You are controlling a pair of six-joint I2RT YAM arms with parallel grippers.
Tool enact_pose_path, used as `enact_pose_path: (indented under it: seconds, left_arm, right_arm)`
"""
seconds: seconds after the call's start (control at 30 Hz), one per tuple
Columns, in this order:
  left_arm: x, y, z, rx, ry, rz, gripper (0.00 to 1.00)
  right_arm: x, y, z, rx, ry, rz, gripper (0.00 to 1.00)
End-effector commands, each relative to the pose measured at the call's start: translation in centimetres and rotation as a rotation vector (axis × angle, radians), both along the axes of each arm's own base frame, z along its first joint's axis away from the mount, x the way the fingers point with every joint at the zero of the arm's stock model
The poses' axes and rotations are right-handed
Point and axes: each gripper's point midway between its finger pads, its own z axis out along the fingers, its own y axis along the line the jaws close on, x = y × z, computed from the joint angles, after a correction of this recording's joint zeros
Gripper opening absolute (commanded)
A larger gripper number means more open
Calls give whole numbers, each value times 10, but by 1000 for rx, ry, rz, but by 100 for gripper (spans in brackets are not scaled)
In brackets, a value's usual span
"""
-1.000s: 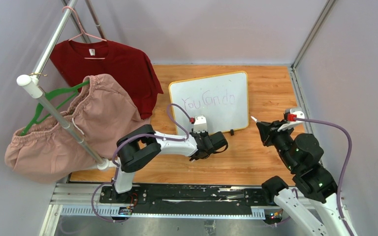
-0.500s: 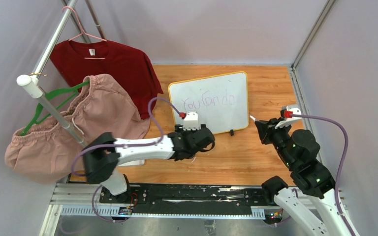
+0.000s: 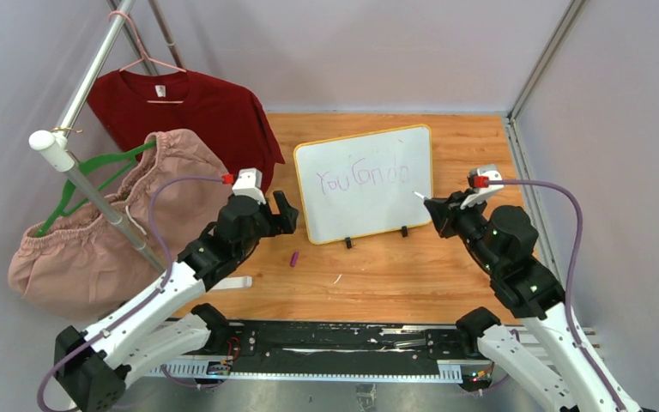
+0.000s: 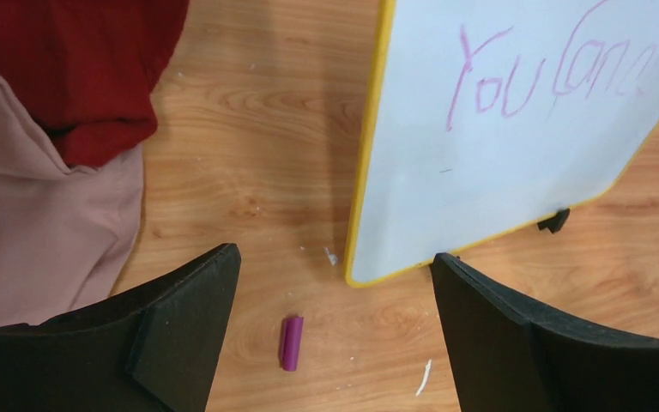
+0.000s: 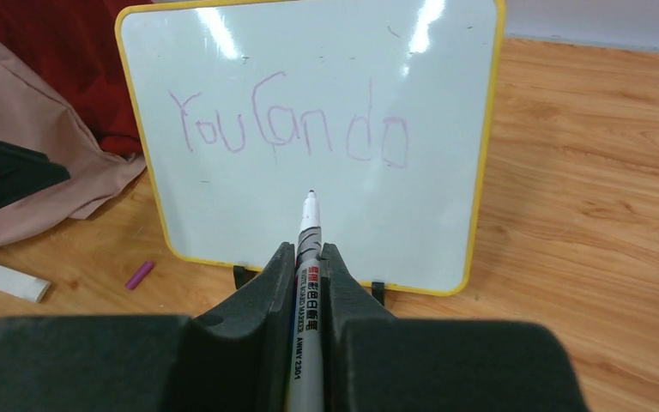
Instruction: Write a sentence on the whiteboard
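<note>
The whiteboard stands tilted on two black feet at the middle of the wooden table, yellow-framed. The sentence reads "You can do" in purple on one line, clear in the right wrist view and partly in the left wrist view. My right gripper is shut on a white marker, tip uncapped and close in front of the board below the words. My left gripper hangs open left of the board, nothing between its fingers. A purple cap lies on the table below it.
A red shirt and a pink garment hang from a slanted rail at the left, reaching the table. A long white bar, the rail's foot, lies at the table's front left. Grey walls close in the back and right.
My left gripper has opened and pulled back from the board's lower edge to the left, and the purple cap now shows on the table. My right gripper has carried the marker closer to the board.
</note>
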Motion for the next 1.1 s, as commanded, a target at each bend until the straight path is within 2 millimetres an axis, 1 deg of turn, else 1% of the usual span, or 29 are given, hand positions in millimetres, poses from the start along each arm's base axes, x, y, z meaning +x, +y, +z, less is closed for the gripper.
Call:
enact_pose_path:
  seconds: [0.0,0.1,0.23,0.27,0.37,0.43,0.5,0.53,0.6,0.67,0.77,0.9,1.07]
  left_arm:
    - [2,-28,-5,-151,12,-217,88]
    - [12,-38,-3,-174,1,-297,88]
    - [29,-35,13,-250,-50,-315,89]
    - [34,-33,12,-277,-43,-308,89]
    - [47,-28,0,-374,2,-296,88]
    - [53,-25,-4,-437,-14,-293,85]
    - [55,-22,-3,-469,-82,-282,85]
    - [55,-21,-5,-472,-95,-280,85]
    - [53,-28,-2,-463,-103,-334,86]
    - [52,-33,-4,-457,-91,-378,86]
    - [53,-31,-14,-435,-83,-367,86]
    - [53,-30,-21,-430,-85,-363,85]
    - [58,-29,-35,-417,-59,-331,83]
  right_arm:
    - [8,33,-1,61,3,117,0]
    - [16,45,-10,60,31,141,0]
    - [22,56,-15,43,38,153,0]
    - [24,58,-16,43,38,153,0]
    - [28,68,-19,26,25,145,0]
    - [32,75,-23,3,15,133,0]
    - [32,84,-28,-18,16,138,0]
    - [34,89,-30,-26,17,140,0]
    - [35,98,-30,-31,8,147,0]
    - [36,104,-34,-45,9,154,0]
    - [37,113,-40,-59,12,168,0]
    - [37,126,-48,-65,21,192,0]
    - [39,140,-56,-69,28,214,0]
